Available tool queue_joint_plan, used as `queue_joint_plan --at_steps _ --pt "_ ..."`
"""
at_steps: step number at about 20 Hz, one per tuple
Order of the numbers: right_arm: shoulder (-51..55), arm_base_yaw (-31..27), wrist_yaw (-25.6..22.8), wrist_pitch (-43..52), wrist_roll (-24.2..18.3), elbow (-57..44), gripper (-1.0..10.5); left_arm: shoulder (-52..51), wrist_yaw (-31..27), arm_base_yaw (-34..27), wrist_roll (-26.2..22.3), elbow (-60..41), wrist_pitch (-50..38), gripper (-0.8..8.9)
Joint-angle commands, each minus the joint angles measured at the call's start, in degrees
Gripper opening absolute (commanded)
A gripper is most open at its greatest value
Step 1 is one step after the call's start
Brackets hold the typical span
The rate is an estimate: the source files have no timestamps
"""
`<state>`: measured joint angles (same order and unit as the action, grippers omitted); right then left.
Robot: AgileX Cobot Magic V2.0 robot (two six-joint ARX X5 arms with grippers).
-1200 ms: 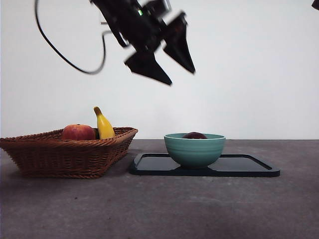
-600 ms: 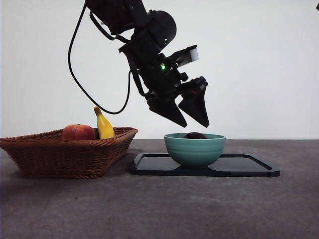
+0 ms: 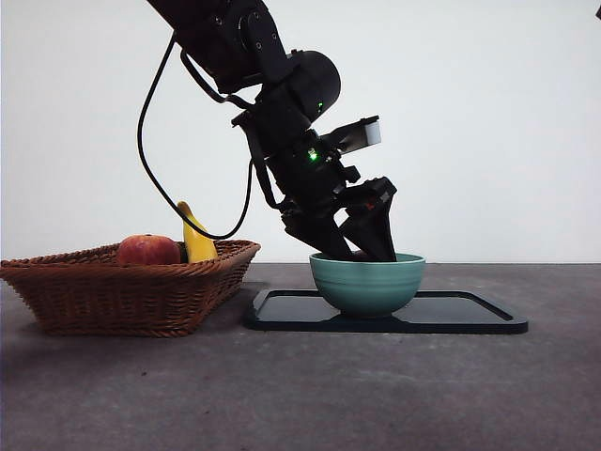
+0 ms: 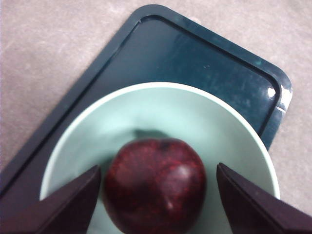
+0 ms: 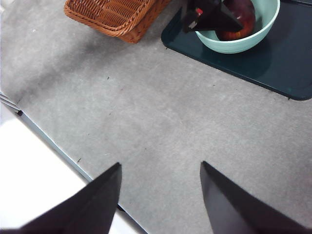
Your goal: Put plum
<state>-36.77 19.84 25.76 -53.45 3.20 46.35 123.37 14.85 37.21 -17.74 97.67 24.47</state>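
- The left hand (image 4: 156, 204) is spread wide, its two black jaws dipped into the pale green ceramic bowl (image 4: 161, 105) at centre frame in the front view, one on each side of the round, glossy dark maroon plum (image 4: 155, 187).
- Neither jaw touches the plum, which lies directly between them on the bowl's floor; being round, it offers no long axis to align with.
- Judging by this, closing straight in should grip it, though the bowl's wall leaves little spare room outside the jaws.
- The bowl stands on a dark rectangular tray (image 3: 470, 315) on the grey desk (image 3: 300, 395).
- A brown wicker basket (image 3: 131, 291), lower left in the front view, holds a red-orange fruit (image 3: 147, 250) and yellow banana (image 3: 195, 237).
- The right hand (image 5: 161, 195) waits spread, well apart from the bowl.
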Motion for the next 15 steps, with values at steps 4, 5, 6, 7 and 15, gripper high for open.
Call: queue_joint_plan --at_steps 4,5,6,7,15 --pt "-0.2 0.3 0.2 0.2 -0.6 0.3 2.6 2.0 -0.1 0.7 -0.9 1.7 0.0 3.75" --pt "-0.2 0.3 0.2 0.2 -0.6 0.3 2.6 2.2 -0.1 0.7 -0.9 1.7 0.2 3.75" --pt "-0.2 0.3 0.2 0.2 -0.6 0.3 2.6 2.3 -0.1 0.7 -0.9 1.7 0.4 3.75" --pt "-0.2 0.3 0.2 0.1 -0.6 0.3 2.6 2.4 -0.1 0.7 -0.9 1.7 0.5 3.75" --pt "-0.2 0.3 0.2 -0.2 -0.7 0.4 2.6 2.6 -0.1 0.8 -0.9 1.7 1.2 3.00"
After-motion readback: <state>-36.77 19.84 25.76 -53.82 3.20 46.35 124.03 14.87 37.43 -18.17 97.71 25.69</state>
